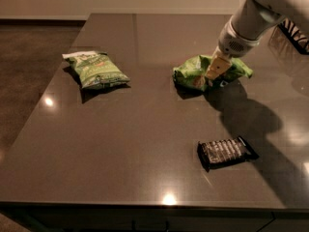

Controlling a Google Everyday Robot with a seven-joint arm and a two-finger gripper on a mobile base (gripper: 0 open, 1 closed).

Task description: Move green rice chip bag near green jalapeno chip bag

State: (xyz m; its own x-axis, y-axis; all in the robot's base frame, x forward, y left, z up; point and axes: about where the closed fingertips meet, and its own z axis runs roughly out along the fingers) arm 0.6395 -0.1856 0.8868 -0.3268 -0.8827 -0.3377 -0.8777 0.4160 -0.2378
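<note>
Claw on grn rice chip bag

The scene is dimly lit from above (in a warm tone). Small glare spots are seen on the dark table. A broad shadow is cast front-right by the gripper, placed at the green rice chip bag.

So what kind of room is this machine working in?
Probably an office kitchen or break area: a dark polished counter with snack packets like the green jalapeno chip bag. The gripper is down on the green rice chip bag.
</note>
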